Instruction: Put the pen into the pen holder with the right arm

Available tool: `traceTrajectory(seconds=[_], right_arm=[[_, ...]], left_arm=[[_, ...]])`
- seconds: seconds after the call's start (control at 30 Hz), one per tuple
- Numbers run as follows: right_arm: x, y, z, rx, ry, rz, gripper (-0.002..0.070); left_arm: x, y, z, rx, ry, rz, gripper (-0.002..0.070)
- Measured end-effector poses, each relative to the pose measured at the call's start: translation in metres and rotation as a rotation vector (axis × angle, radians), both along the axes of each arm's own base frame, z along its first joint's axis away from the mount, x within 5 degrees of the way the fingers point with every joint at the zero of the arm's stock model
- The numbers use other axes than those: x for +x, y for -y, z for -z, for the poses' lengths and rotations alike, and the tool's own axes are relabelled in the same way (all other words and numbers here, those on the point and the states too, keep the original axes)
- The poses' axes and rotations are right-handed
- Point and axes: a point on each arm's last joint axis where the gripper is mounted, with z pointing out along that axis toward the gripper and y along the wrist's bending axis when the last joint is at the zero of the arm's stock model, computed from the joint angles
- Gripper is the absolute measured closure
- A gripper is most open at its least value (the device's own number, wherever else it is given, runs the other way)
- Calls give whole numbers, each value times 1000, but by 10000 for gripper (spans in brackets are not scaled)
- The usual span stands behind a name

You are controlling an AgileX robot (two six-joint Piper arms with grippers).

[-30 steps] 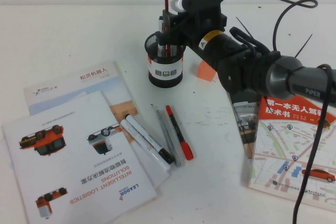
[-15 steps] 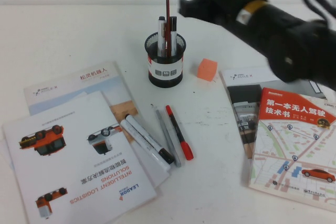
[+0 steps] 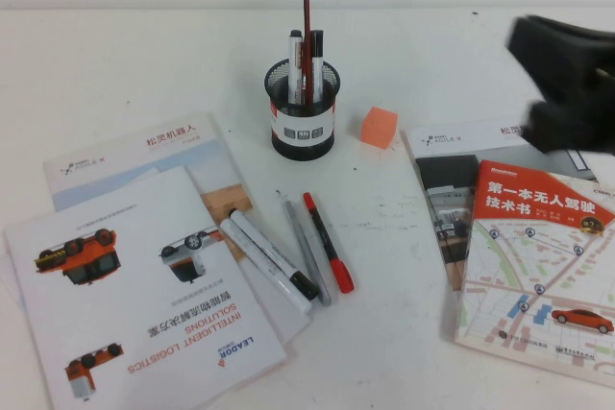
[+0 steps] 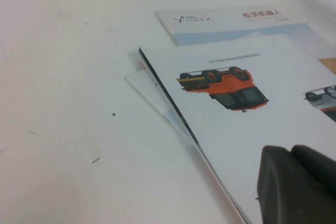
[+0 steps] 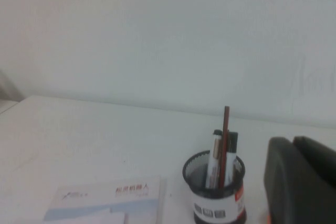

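Standing upright in the pen holder [image 3: 303,110], the pen [image 3: 307,34] is seen rising well above the mesh rim, the tallest of the tools in the cup, with a white marker [image 3: 295,64] and a black-capped marker [image 3: 316,61] packed beside it. The holder is set toward the far middle of the white surface [image 3: 135,55], and an orange cube [image 3: 379,127] lies just to its right, apart from it.

The right pincer [image 3: 562,84] is held blurred at the right edge of the high view, above the brochures there and well apart from the holder; whether its fingers are spread or pressed together cannot be told. In the right wrist view only a dark part of it [image 5: 299,182] is shown, beside the holder [image 5: 214,188] with the pen [image 5: 224,145] in it.

The left pincer [image 4: 296,184] is caught only by its own wrist camera, low over the truck brochure [image 4: 247,124] on the robot's left side; its fingers are closed.

On the surface in front of the holder, a white marker with a black cap [image 3: 273,253], a grey pen [image 3: 307,252] and a red marker [image 3: 329,255] are laid side by side. A red-covered map booklet [image 3: 538,266] is spread at the right.
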Motion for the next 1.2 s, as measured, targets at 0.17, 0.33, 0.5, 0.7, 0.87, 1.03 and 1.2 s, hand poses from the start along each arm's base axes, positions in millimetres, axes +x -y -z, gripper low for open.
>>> traceTrajectory(seconds=[0.17,0.33,0.5,0.7,0.87,1.03,1.2], right_arm=[[-35,20,-5,-32,-57,-11,695],[-56,32,-2,-96,-153,-22,695],[-58,38,11,-254,-225,2,695],[-57,41,15,-332,-222,19,695],[-62,52,35,-338,-227,62,695],[-77,77,70,-272,-142,189,695],[-106,98,112,-235,-79,310,695]], left_arm=[[0,0,0,0,0,0,678],[0,0,0,0,0,0,678],[0,0,0,0,0,0,677],[0,0,0,0,0,0,677],[0,0,0,0,0,0,678],[0,0,0,0,0,0,678],[0,0,0,0,0,0,678]])
